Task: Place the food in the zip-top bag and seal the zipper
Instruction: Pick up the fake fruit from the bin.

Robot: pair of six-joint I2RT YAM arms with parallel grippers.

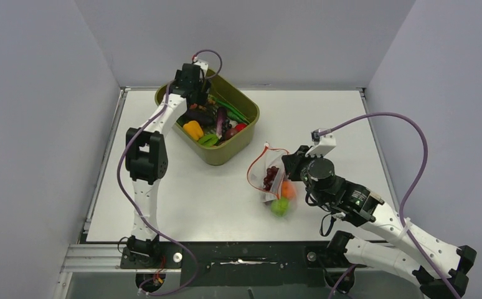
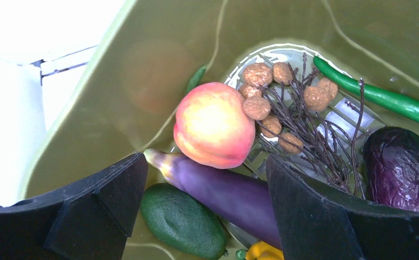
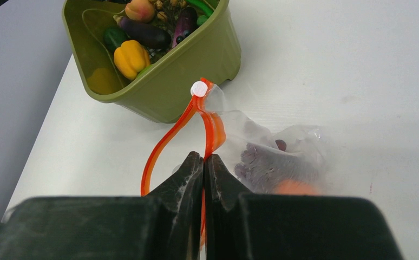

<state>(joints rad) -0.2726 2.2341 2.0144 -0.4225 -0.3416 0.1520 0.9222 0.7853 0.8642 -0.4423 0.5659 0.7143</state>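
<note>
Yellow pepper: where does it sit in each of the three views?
Top external: yellow pepper is upper centre-left, inside the olive-green tub.
Left wrist: yellow pepper is only a sliver at the bottom edge, below the long eggplant.
Right wrist: yellow pepper is upper left, in the tub.
Shared landmark: the olive-green tub.

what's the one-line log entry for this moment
left gripper: open over peach in tub | right gripper: shut on zipper | zip-top bag: mouth open, partly filled
</note>
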